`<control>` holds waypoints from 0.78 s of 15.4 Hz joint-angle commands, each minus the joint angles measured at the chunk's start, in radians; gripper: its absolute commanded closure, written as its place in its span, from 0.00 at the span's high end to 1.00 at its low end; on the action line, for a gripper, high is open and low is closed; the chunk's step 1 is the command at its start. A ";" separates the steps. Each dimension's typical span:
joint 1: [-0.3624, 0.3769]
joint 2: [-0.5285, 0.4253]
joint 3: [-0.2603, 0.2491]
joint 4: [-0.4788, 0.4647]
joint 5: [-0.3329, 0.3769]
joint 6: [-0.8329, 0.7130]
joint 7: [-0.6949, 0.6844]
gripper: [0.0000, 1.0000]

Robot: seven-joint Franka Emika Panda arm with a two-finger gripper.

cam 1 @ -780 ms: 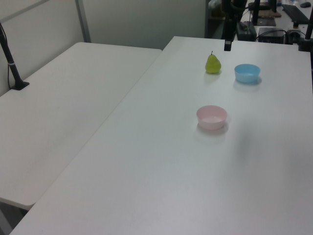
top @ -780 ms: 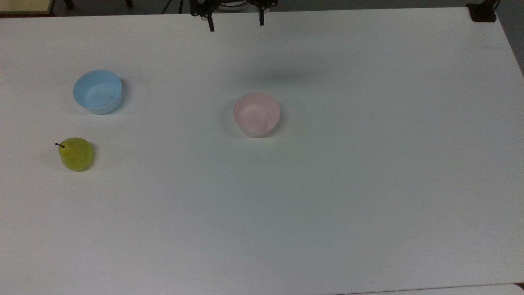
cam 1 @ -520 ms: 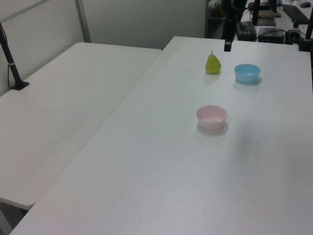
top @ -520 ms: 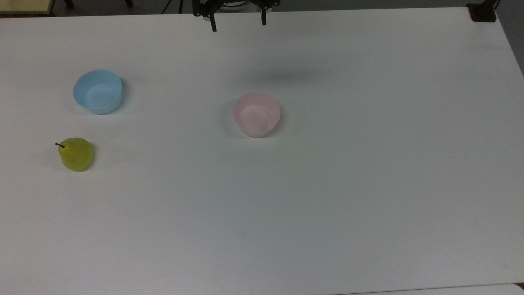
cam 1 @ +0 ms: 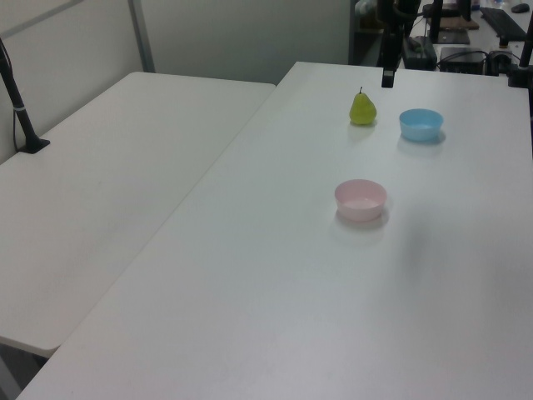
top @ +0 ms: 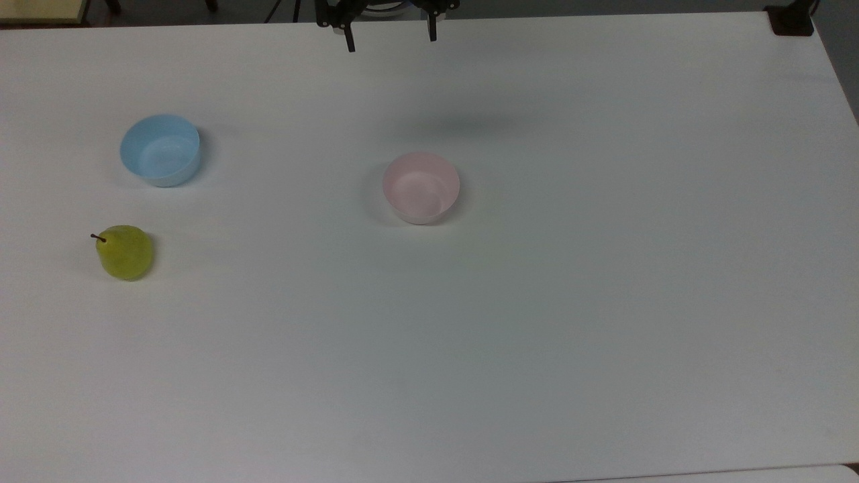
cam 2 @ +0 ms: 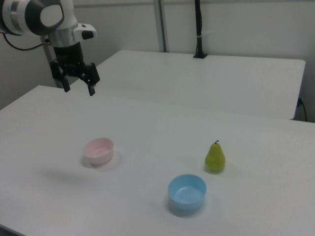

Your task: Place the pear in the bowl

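Carry your spread, empty gripper (cam 2: 78, 89) past the pale pink plastic bowl (top: 421, 186) to the yellow-green pear (top: 125, 252), then descend straddling its widest part.

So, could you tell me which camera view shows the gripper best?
The right view: the gripper hangs open, whole and high above the table, with the wrist and arm behind it. The top view catches just its two fingertips at the upper edge. The left view shows one dark finger beyond the pear.

Robotics lab, plain white tables (cam 1: 125, 167), robot arm (cam 2: 54, 19), camera post (cam 2: 198, 29)
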 commanded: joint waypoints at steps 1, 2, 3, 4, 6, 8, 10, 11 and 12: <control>-0.001 -0.006 -0.003 -0.007 0.017 0.017 -0.021 1.00; -0.009 -0.007 -0.003 -0.006 0.017 0.015 -0.027 1.00; -0.024 -0.009 -0.003 -0.006 0.013 0.009 -0.036 1.00; -0.038 -0.009 -0.003 -0.006 0.007 0.008 -0.047 1.00; -0.076 -0.003 -0.001 -0.006 -0.015 0.008 -0.164 1.00; -0.125 0.017 -0.001 0.006 -0.022 0.006 -0.322 1.00; -0.191 0.075 -0.001 0.080 -0.024 0.004 -0.404 1.00; -0.231 0.109 -0.001 0.116 -0.024 0.004 -0.429 1.00; -0.263 0.147 -0.001 0.149 -0.028 0.004 -0.455 1.00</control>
